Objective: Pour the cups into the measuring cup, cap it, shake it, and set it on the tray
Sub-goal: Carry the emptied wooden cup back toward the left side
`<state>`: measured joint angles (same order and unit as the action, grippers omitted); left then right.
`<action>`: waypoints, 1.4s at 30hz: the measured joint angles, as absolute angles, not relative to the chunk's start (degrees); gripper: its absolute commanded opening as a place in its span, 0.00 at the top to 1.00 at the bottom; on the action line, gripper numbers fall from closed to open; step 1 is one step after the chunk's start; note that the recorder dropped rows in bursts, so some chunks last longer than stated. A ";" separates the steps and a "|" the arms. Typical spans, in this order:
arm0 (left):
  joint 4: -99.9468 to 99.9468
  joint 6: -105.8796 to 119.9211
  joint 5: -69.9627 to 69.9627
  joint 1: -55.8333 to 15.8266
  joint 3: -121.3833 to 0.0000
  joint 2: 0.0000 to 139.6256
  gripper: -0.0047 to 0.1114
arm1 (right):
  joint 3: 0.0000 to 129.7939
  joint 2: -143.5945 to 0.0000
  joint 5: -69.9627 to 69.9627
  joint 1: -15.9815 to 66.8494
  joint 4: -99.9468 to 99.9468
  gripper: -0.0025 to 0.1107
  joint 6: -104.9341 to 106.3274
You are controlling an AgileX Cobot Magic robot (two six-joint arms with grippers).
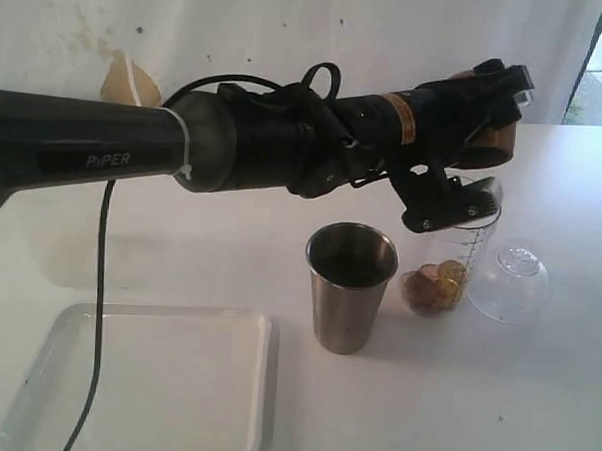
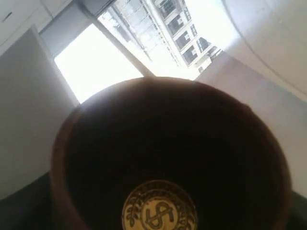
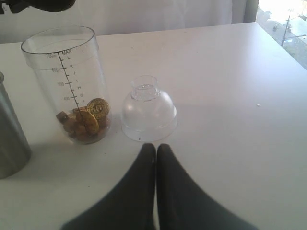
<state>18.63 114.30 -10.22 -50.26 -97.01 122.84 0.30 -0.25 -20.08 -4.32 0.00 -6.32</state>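
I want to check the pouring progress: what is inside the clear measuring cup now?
The measuring cup holds gold coins and small brown pieces at its bottom. Pieces under the pile are covered, so I cannot count them.

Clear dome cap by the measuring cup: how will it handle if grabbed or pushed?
The clear plastic dome cap looks thin-walled, so probably light and a bit flexible. Its smooth curved wall is likely slippery; the narrow neck on top seems a surer hold. Resting rim-down on the white table, it would probably slide, not roll.
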 measured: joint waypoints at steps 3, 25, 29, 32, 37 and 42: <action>14.65 110.62 -11.75 -50.26 -97.01 122.67 0.96 | 0.30 -0.25 -20.08 -4.32 0.00 0.98 -6.32; -67.64 102.89 -31.68 -50.13 -97.01 116.02 0.96 | 0.30 -0.25 -20.08 -4.32 0.00 0.98 -6.32; -85.28 107.00 -31.14 -49.54 -97.01 115.02 0.96 | 0.30 -0.25 -20.08 -4.32 0.00 0.98 -6.32; -95.71 113.89 -27.96 -49.18 -97.01 115.09 0.96 | 0.30 -0.25 -20.08 -4.32 0.00 0.98 -6.32; -99.89 109.95 -17.45 -49.18 -97.01 113.91 0.96 | 0.30 -0.25 -20.08 -4.32 0.00 0.98 -6.32; -99.84 105.53 -12.46 -49.18 -96.59 111.09 0.96 | 0.30 -0.25 -20.08 -4.32 0.00 0.98 -6.32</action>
<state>-99.84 105.53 -12.46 -49.18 -96.59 111.09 0.30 -0.25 -20.08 -4.32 0.00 -6.32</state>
